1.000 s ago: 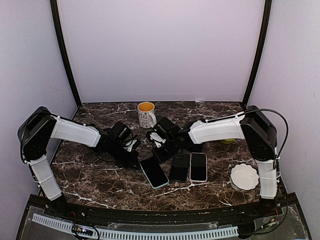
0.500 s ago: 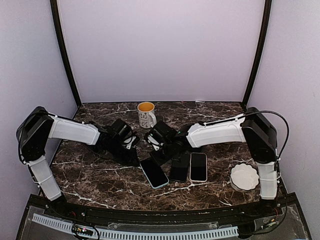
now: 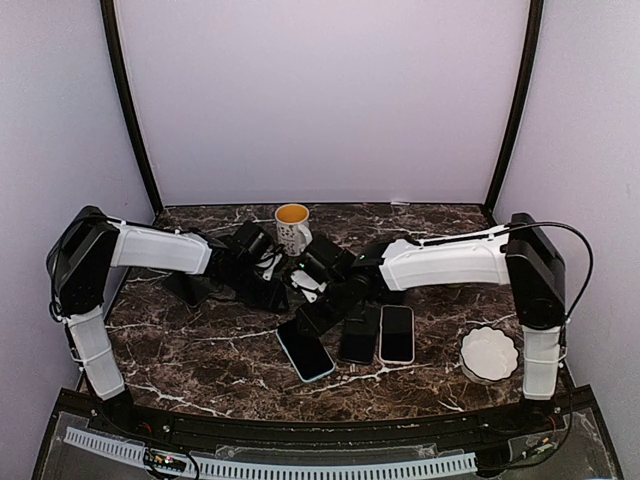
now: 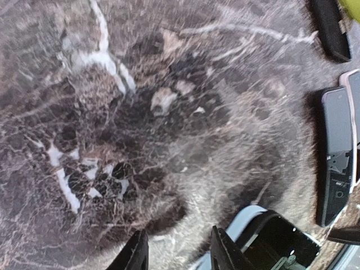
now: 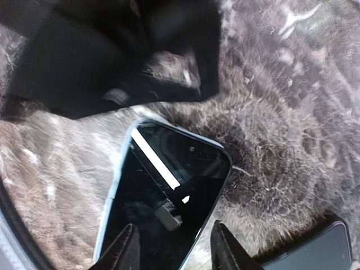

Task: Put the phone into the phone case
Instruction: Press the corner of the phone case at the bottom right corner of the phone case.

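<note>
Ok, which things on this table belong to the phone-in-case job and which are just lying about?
Job:
phone in the light blue case
right tool, open over it
left tool, open beside it

Lying about:
mug
white dish
dark phone
pale-rimmed phone

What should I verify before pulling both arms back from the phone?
1. The left hand is open and empty: ok.
2. The right hand is open above the phone, not gripping it: ok.
3. The phone lies inside the light blue case: ok.
4. Every corner is seated: cannot tell, one corner is in shadow.
5. The black phone beside it does not overlap it: ok.
6. The mug stands upright but close behind both hands: ok, watch it.
</note>
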`<action>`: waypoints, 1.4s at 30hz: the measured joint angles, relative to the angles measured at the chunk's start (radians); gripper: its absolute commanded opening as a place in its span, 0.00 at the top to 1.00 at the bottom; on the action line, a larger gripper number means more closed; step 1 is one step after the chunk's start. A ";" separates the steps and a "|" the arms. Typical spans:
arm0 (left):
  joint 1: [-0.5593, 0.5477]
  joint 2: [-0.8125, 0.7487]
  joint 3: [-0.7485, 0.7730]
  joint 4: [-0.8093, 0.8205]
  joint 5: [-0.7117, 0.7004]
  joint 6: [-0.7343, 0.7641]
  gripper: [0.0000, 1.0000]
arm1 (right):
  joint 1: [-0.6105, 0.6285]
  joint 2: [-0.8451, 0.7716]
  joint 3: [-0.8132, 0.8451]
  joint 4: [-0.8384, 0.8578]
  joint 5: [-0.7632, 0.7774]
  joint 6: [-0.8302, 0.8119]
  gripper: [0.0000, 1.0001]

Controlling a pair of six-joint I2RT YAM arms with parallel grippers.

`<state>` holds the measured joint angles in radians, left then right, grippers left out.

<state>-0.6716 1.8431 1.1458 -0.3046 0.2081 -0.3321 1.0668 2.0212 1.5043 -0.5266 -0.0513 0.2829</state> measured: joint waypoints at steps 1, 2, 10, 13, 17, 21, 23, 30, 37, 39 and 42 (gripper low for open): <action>0.000 0.010 0.002 0.001 0.000 0.004 0.61 | 0.000 -0.019 -0.004 0.002 -0.006 -0.001 0.50; 0.000 0.019 0.004 0.001 0.001 0.007 0.61 | 0.000 -0.040 -0.011 0.003 -0.008 0.001 0.50; -0.003 0.042 0.014 -0.004 0.000 0.035 0.65 | 0.000 -0.153 -0.206 0.002 -0.047 0.059 0.56; -0.006 0.044 0.014 -0.005 0.000 0.042 0.65 | 0.003 -0.153 -0.262 0.002 -0.071 0.080 0.60; -0.013 0.045 0.015 -0.007 0.000 0.051 0.66 | 0.016 -0.153 -0.295 0.018 -0.102 0.101 0.66; -0.019 0.048 0.017 -0.009 -0.005 0.061 0.67 | 0.019 -0.147 -0.301 0.040 -0.106 0.118 0.81; -0.023 0.048 0.017 -0.010 -0.007 0.064 0.67 | 0.018 -0.143 -0.301 0.041 -0.098 0.121 0.86; -0.041 0.047 0.017 -0.020 0.002 0.074 0.68 | 0.045 -0.109 -0.254 -0.015 -0.021 0.084 0.88; -0.047 0.047 0.017 -0.029 0.016 0.078 0.68 | 0.085 -0.065 -0.173 -0.106 0.077 0.038 0.81; -0.047 0.045 0.017 -0.035 0.016 0.082 0.68 | 0.082 -0.068 -0.171 -0.110 0.079 0.034 0.80; -0.047 0.042 0.017 -0.047 0.014 0.089 0.68 | 0.068 -0.074 -0.167 -0.118 0.072 0.033 0.77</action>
<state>-0.7185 1.8847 1.1625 -0.3511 0.2218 -0.2436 1.1347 1.9476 1.3369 -0.6449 0.0208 0.3161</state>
